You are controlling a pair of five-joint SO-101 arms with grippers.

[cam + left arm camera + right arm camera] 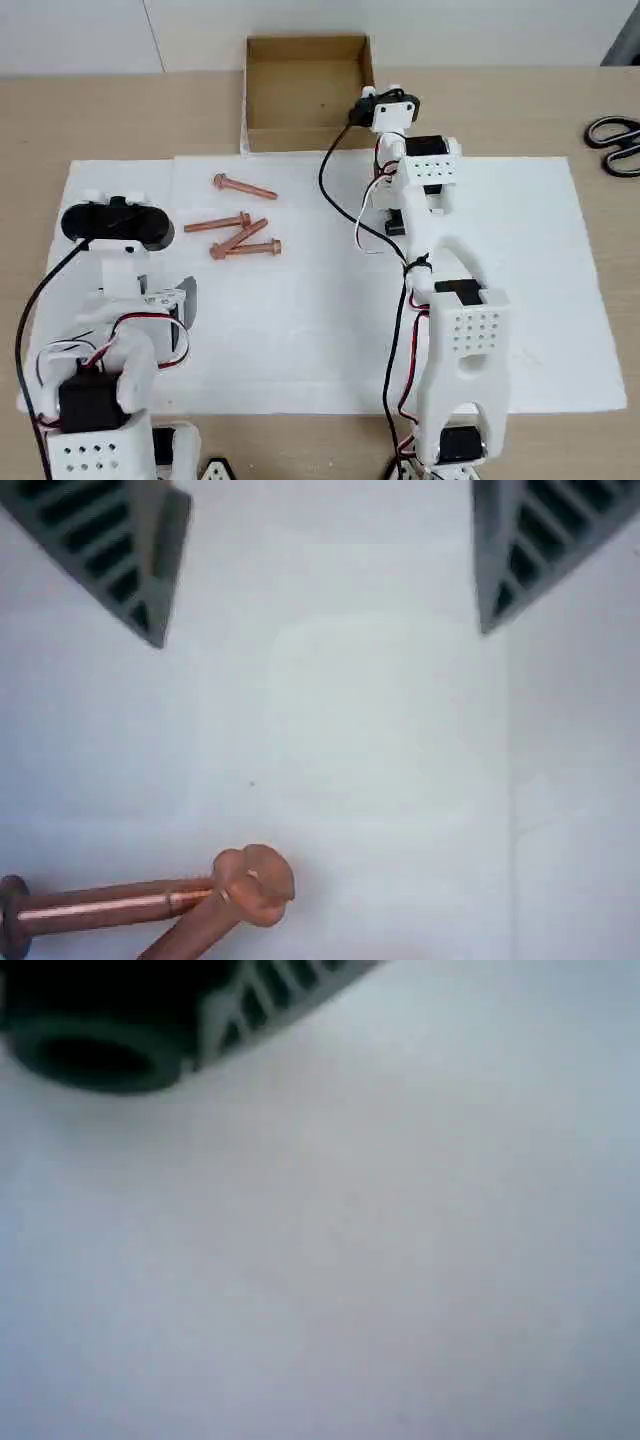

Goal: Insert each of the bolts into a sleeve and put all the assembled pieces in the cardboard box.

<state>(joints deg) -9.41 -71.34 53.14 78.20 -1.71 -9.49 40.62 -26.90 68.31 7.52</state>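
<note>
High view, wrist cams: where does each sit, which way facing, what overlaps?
High view: fixed above the table, looking down on white sheet, bolts, cardboard box and both arms.
Left wrist view: on the left arm, facing down at the sheet; open left gripper frames it.
Right wrist view: close over the sheet; right gripper beside a dark tube.
Shared: bolts, in high and left wrist views.

left hand point(322, 635) with fingers point(120, 550) well apart, right arm point(462, 330) far forward
</note>
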